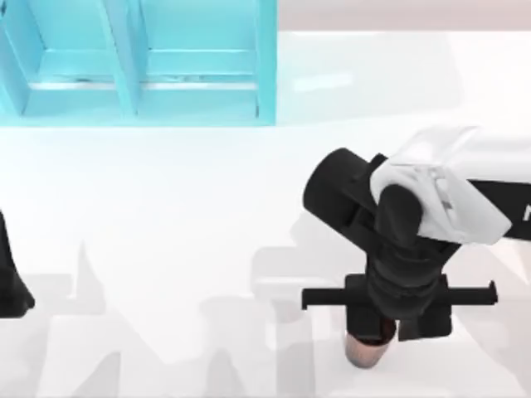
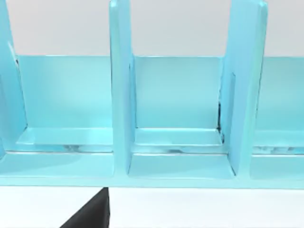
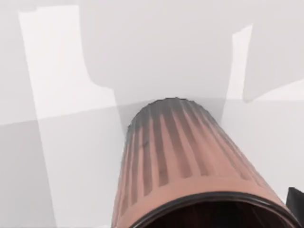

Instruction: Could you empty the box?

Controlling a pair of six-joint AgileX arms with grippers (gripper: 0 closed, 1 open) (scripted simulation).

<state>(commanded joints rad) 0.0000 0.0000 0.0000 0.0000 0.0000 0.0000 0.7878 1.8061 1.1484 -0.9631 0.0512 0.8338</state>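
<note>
The cyan box (image 1: pixel 265 66) stands at the table's back left, split by upright dividers. In the left wrist view the box (image 2: pixel 121 95) is seen from its open side, and the compartments in view hold nothing. A ribbed, pinkish-brown cup (image 1: pixel 367 350) with a dark rim stands near the front edge, right of the middle. My right gripper (image 1: pixel 388 327) hangs directly over it and covers its top. In the right wrist view the cup (image 3: pixel 190 156) is very close, rim nearest the camera. My left arm (image 1: pixel 10 286) is parked at the left edge.
The white table (image 1: pixel 166 215) lies bare between the box and the cup. The right arm's white and black links (image 1: pixel 431 199) reach in from the right edge above the table.
</note>
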